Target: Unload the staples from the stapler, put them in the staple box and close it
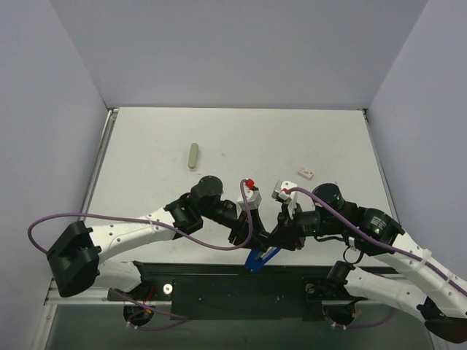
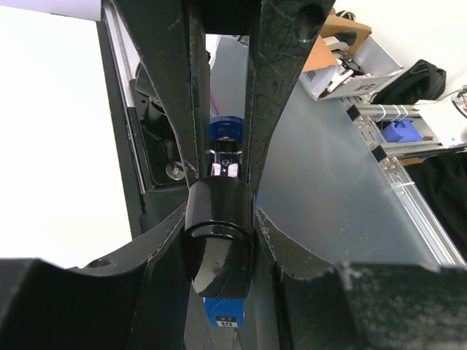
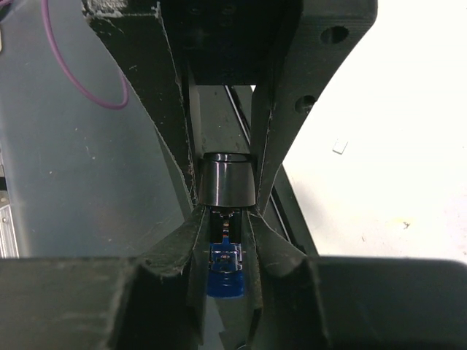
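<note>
A small pale strip of staples (image 1: 304, 173) lies loose on the white counter (image 1: 241, 138). It is just past the right arm and well apart from both sets of fingers. So I think some staples are already out.

The stapler (image 1: 260, 257) is blue and black. It is up off the counter, at the near edge, between the two arms. The left fingers (image 2: 257, 168) are closed narrow on one black end of it. The right fingers (image 3: 268, 164) are closed narrow on the other black end. Each wrist view looks down the stapler's middle, with the blue part at the far side.

Something small and pale sits deep inside the stapler in the left wrist view. I cannot tell if it is more staples. If it is, they need to come out, so the job looks partly done, not finished.

Farther back on the left side of the counter lies a longer grey stick (image 1: 193, 155), all by itself. I cannot tell what it is.
</note>
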